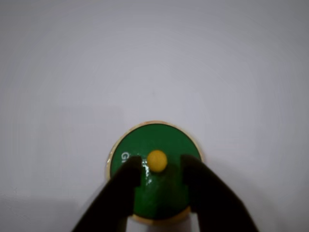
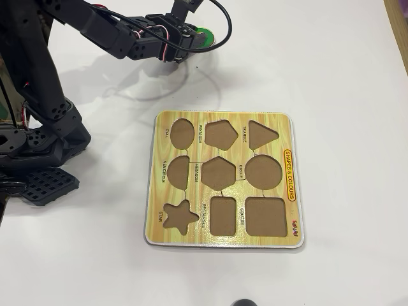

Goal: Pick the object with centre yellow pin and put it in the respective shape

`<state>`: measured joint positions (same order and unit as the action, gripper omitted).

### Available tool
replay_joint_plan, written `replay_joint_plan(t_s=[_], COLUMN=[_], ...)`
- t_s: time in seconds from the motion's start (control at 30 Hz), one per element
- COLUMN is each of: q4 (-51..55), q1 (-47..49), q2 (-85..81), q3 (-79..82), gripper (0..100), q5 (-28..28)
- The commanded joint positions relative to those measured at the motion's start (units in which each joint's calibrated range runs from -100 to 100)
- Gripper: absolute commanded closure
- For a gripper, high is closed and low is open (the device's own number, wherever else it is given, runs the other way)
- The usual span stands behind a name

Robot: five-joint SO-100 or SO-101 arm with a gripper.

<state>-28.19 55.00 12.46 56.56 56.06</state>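
The object with centre yellow pin [image 1: 153, 145] is a green disc with a pale rim, lying flat on the white table low in the wrist view. My gripper [image 1: 161, 164] is open, its two black fingers [image 1: 126, 181] standing either side of the yellow knob [image 1: 157, 161] with small gaps. In the overhead view the gripper [image 2: 193, 35] sits over the disc [image 2: 205, 36] near the top edge. The respective shape, the round cut-out labelled CIRCLE [image 2: 263, 172], is in the middle row on the right of the yellow puzzle board [image 2: 224, 239], well away from the gripper.
The board holds several other brown cut-outs, among them an oval [image 2: 182, 132] and a semicircle [image 2: 178, 172]. The arm's black base [image 2: 38, 146] fills the left side. Cables [image 2: 220, 16] loop above the gripper. A dark object [image 2: 243, 302] pokes in at the bottom edge.
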Motion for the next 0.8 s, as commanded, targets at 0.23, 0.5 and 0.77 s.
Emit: replay_joint_plan(t_s=[0.23,0.5,0.77], q4=[-0.76,-0.76,-0.33], q1=[-0.90,-0.81,-0.81], q2=[-0.49,-0.49,-0.49], q3=[-1.08,-1.08,-1.08], gripper=[91,92,99], q5=[0.27,0.22,0.22])
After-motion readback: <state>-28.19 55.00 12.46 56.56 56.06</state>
